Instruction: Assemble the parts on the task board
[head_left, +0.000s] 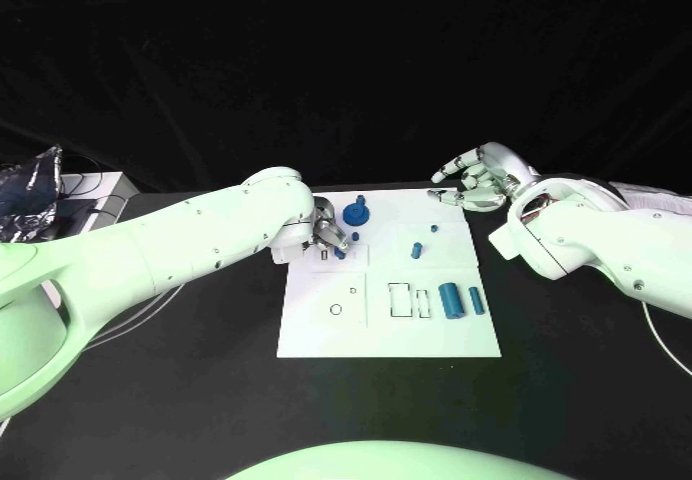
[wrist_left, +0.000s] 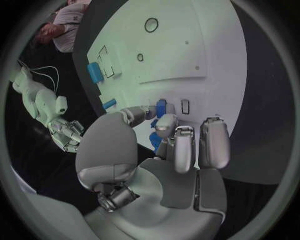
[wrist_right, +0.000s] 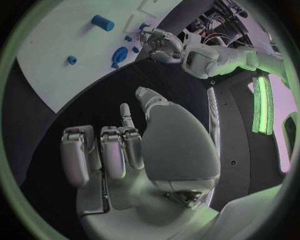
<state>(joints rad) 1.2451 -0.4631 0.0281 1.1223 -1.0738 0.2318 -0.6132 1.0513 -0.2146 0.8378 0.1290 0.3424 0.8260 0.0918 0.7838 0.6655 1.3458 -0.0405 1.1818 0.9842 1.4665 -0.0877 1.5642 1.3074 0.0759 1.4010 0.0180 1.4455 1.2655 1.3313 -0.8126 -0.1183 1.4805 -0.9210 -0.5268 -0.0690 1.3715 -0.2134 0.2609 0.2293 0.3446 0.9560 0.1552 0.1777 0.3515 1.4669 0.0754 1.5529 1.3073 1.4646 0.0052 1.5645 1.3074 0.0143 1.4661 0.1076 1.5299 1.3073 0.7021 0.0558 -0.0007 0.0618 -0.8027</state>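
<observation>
Head view: blue cylinder (head_left: 451, 299) lies lengthwise along task board (head_left: 389, 335).

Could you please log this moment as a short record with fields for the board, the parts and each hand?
board: white task board on the black table
parts: blue cylinder lying near the board's right edge; blue round part near its far edge
left hand: left hand over the board's far left corner, fingertips on a small blue part
right hand: right hand off the board beyond its far right corner, fingers apart, holding nothing
</observation>
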